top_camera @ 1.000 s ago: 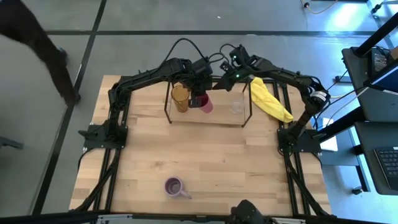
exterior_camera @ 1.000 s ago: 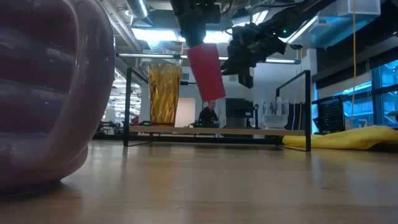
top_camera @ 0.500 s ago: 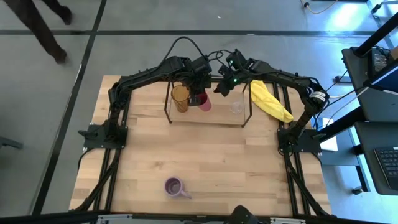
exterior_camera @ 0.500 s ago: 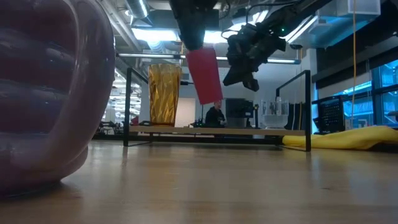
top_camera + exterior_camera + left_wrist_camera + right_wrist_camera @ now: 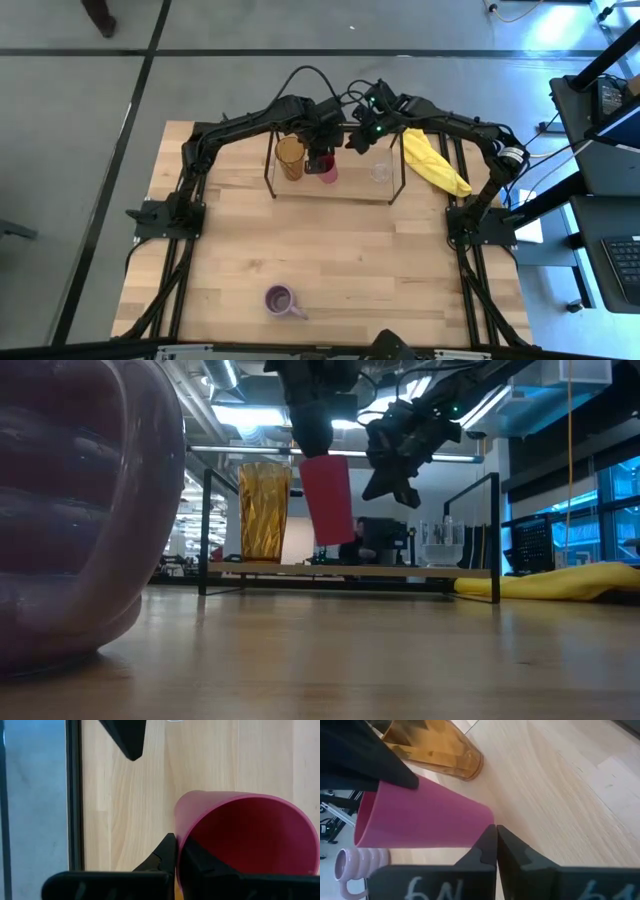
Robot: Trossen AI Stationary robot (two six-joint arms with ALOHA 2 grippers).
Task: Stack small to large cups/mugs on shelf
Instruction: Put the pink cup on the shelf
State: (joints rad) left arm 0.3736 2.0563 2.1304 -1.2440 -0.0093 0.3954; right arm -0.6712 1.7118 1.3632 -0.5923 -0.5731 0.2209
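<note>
Left claw [image 5: 312, 448] gripping magenta cup [image 5: 326, 500]

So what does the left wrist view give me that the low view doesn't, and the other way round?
Only the left wrist view looks into the open mouth of the magenta cup and shows the left gripper pinching its rim. Only the low view shows that cup's base hanging above the shelf board, the amber tumbler standing beside it, and the lavender mug up close. Both show the cup and the clear glass.
</note>
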